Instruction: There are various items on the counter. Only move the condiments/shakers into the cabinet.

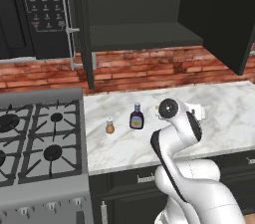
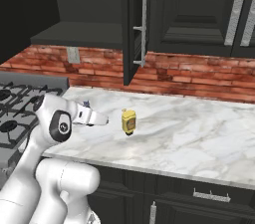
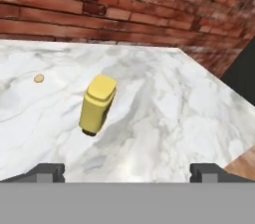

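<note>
Counter (image 1: 224, 113) – white-grey veined marble, brick wall behind it. Count of small things on it: three containers, one speck.

One yellow squeeze bottle (image 2: 128, 121), upright on the counter, out in the open marble to the right of the arm in the right base view. In the hand view it stands just ahead of the end effector (image 3: 127, 172), a little left of centre, nothing touching it.

One dark sauce bottle (image 1: 137, 117) with white label and blue-grey cap, upright, near the middle of the counter in the left base view, left of the arm's wrist.

One small orange-brown shaker (image 1: 109, 127) with pale top, upright, just left of the sauce bottle and a little nearer the counter's front edge; the two stand apart.

One tiny orange speck (image 3: 39, 78) flat on the marble, left of and beyond the yellow bottle in the hand view.

End effector: low over the counter, two finger tips spread wide at either side of the hand view, holding nothing – bare marble between them.

Cabinet (image 1: 144, 36): one, dark, open above the counter, flat inner shelf bare, tall door (image 1: 231, 19) swung out to the right. One stove (image 1: 40, 138) left of the counter; one black microwave (image 1: 40, 9) above it.
</note>
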Motion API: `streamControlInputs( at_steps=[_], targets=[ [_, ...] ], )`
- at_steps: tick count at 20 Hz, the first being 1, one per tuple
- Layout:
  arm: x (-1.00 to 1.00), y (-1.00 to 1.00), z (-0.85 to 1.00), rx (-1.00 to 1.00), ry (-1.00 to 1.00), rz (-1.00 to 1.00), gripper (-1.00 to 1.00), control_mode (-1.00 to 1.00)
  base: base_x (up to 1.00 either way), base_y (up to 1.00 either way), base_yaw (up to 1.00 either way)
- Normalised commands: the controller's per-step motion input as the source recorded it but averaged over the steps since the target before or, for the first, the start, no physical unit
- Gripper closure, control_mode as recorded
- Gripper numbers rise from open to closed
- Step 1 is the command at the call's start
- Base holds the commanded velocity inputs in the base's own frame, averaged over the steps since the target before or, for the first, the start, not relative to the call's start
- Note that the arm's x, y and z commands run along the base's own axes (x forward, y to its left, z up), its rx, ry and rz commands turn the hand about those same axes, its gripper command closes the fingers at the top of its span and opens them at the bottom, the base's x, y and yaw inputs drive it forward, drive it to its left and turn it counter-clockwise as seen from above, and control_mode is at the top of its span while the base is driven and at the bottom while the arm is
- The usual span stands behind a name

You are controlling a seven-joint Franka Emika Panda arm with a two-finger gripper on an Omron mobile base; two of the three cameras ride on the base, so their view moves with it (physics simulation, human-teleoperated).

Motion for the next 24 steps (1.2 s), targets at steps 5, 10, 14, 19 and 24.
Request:
streamControlInputs(
  at_steps=[5, 10, 14, 19, 24],
  targets=[
    [0.43, 0.00, -0.23, 0.01, -0.05, 0.00, -1.00, -1.00, 0.00, 0.00, 0.00],
    [0.33, 0.00, -0.28, 0.04, -0.11, 0.00, -1.00, -1.00, 0.00, 0.00, 0.00],
    [0.11, -0.01, -0.30, 0.00, -0.14, 0.00, -1.00, -1.00, 0.00, 0.00, 0.00],
    [0.00, -0.05, -0.23, 0.05, -0.16, 0.00, -1.00, -1.00, 0.00, 0.00, 0.00],
    [-0.05, -0.07, -0.11, 0.01, -0.14, 0.00, -1.00, -1.00, 0.00, 0.00, 0.00]
  ],
)
